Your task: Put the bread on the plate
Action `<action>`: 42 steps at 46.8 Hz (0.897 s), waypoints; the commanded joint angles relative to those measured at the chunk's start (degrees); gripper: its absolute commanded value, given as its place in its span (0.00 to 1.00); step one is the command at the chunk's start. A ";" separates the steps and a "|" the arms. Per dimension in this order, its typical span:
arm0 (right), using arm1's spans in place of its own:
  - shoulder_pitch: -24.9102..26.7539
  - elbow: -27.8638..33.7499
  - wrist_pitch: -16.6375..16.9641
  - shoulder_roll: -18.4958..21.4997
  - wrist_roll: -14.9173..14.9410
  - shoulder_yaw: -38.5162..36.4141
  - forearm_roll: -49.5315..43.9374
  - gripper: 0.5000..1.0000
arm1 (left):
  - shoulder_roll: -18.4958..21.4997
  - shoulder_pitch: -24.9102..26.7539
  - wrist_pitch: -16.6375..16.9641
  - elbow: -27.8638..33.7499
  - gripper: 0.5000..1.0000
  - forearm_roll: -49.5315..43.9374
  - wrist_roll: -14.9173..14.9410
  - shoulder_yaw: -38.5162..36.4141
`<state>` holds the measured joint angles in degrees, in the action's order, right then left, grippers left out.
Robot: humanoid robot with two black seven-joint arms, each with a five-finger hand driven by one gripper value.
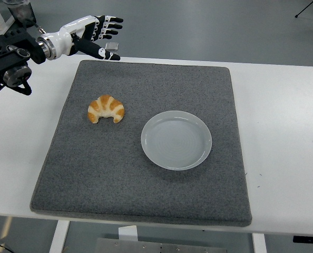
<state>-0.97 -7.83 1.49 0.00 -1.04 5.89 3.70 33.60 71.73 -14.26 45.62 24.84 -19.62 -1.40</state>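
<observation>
Status: task not started as far as contact goes; the bread [106,108], a croissant, lies on the grey mat [146,195] in its left half, left of the plate [176,139] and apart from it; the plate is bare; nothing rests on it.

Left hand [96,36] hangs at the far left corner of the mat, over the table's far edge, well apart from the bread; fingers [112,20] spread and extended toward the right, holding nothing; palm seems turned partly downward, though the exact orientation is hard to read at this angle.

Remaining, by my judgement: bring the hand nearer and down onto the bread, close on it, lift, carry it right to the plate, release; so the whole of the transfer is left.

Not visible or unclear: right arm is out of frame; the left forearm is cut off by the left picture edge; a small square object [112,46] sits on the floor beyond the table [283,132], partly behind the fingers, identity not determinable; a dark container [20,11] at the top left is cropped.
</observation>
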 commanded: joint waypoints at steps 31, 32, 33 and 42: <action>0.00 0.00 0.00 0.00 -0.01 0.00 -0.01 0.90 | 8.76 7.98 -11.65 7.37 0.99 24.29 2.13 -5.99; 0.00 0.00 0.00 0.00 -0.01 0.09 -0.01 0.90 | 9.11 8.25 -12.45 7.46 0.99 24.03 2.31 -5.81; 0.00 0.00 0.00 0.00 -0.01 0.00 -0.01 0.90 | 9.55 8.42 -13.50 7.72 0.99 23.85 2.48 -5.55; 0.00 0.00 0.00 0.00 -0.01 0.00 -0.01 0.90 | 11.14 8.07 -15.71 10.45 0.99 23.85 2.49 -5.45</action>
<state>-0.98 -7.82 1.49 0.00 -1.05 5.91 3.70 44.54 80.29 -30.04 55.10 48.56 -17.06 -6.69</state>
